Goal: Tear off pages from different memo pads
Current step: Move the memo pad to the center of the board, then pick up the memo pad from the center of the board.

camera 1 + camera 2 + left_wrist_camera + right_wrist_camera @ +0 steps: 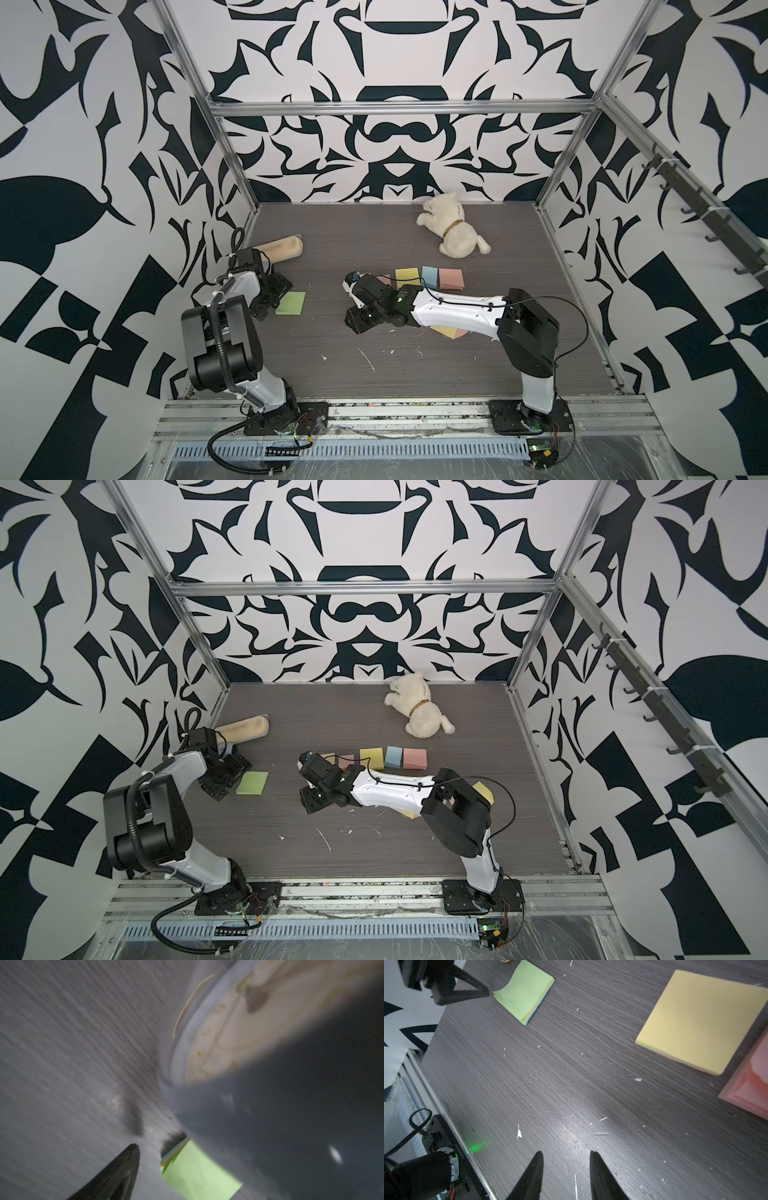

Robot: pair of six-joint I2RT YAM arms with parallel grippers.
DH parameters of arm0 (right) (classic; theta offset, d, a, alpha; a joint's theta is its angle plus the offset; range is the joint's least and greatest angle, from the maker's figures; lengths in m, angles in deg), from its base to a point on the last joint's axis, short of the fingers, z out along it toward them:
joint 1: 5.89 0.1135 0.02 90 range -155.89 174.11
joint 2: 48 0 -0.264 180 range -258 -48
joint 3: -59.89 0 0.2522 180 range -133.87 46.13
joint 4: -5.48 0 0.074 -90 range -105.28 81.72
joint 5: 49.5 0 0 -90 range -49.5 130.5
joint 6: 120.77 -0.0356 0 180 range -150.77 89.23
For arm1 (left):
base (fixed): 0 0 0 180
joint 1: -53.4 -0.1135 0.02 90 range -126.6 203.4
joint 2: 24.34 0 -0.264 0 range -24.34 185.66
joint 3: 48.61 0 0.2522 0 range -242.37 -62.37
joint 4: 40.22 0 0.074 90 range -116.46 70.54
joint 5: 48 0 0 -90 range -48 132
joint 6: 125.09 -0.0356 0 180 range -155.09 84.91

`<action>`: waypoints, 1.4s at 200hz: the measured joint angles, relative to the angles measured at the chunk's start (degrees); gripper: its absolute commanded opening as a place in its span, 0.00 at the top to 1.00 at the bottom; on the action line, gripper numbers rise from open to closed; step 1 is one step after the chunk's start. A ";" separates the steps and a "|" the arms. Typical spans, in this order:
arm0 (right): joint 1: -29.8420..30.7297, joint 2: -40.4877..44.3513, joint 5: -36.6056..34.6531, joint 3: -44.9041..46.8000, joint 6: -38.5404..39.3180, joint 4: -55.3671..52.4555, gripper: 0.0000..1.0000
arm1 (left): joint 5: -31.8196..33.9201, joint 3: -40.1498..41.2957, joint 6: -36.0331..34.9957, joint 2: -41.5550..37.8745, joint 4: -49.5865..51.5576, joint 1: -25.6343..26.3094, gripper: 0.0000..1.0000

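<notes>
Watching the left tool [272, 298]: its jaws stand spread at the corner of the green memo pad [525, 991]. One fingertip [483, 994] sits right at the pad's top page [508, 993], and that corner is curled up off the stack. My left wrist feed is badly smeared, but I can make out the green corner sitting in the gap between the two fingers.

Over to the right tool [566, 1155]: jaws apart, nothing between them, hanging over bare bench [571, 1084]. Ahead of it and off to one side lies a yellow memo pad [702, 1022], well apart from the tips, with a pink pad [749, 1088] just beside it, blurred at the edge of view.

In both top views a row of memo pads [430, 276] lies beyond the right arm, and loose pages [446, 332], yellow and pink, peek from under its forearm.
</notes>
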 measured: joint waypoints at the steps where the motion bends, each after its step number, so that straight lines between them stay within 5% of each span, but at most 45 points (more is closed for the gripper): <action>1: 0.00 0.00 0.00 0.00 0.00 0.00 0.59 | 0.00 -0.09 0.00 0.13 -0.04 0.04 0.10; 99: -0.13 -2.38 -0.31 -2.75 -3.02 0.92 0.59 | -2.27 2.95 2.69 -1.40 -2.32 14.71 0.12; 132: -0.31 -8.52 -0.57 -8.07 -6.05 1.88 0.62 | -2.10 6.40 3.04 -5.44 -0.37 13.68 0.14; 181: -1.60 -17.35 -0.50 -16.17 -10.29 2.60 0.60 | -2.97 11.02 4.76 -12.70 -3.23 5.81 0.36; 280: -4.17 -27.45 0.96 -27.41 -19.78 5.16 0.58 | -6.16 11.85 7.02 -6.49 -11.26 5.05 0.64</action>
